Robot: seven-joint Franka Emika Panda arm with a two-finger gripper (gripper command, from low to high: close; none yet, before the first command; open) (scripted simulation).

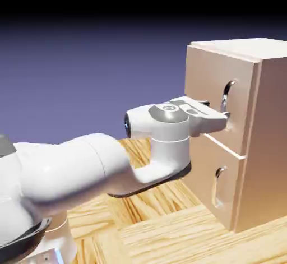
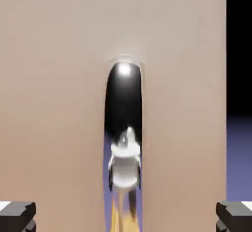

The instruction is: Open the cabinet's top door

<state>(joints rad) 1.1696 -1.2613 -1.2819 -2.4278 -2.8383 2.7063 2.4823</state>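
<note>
Gripper (image 2: pixel 126 216) level at the top door (image 2: pixel 54 78) of the cabinet (image 1: pixel 263 145), fingers spread wide either side of the silver handle (image 2: pixel 123 127) — lined up, I judge, to close on it.

White arm (image 1: pixel 84 170): reaches level toward the exterior view's right, wrist horizontal. Gripper (image 2: pixel 126 215): fingers spread wide apart, the silver handle between the grey fingertips (image 2: pixel 17 216).
</note>
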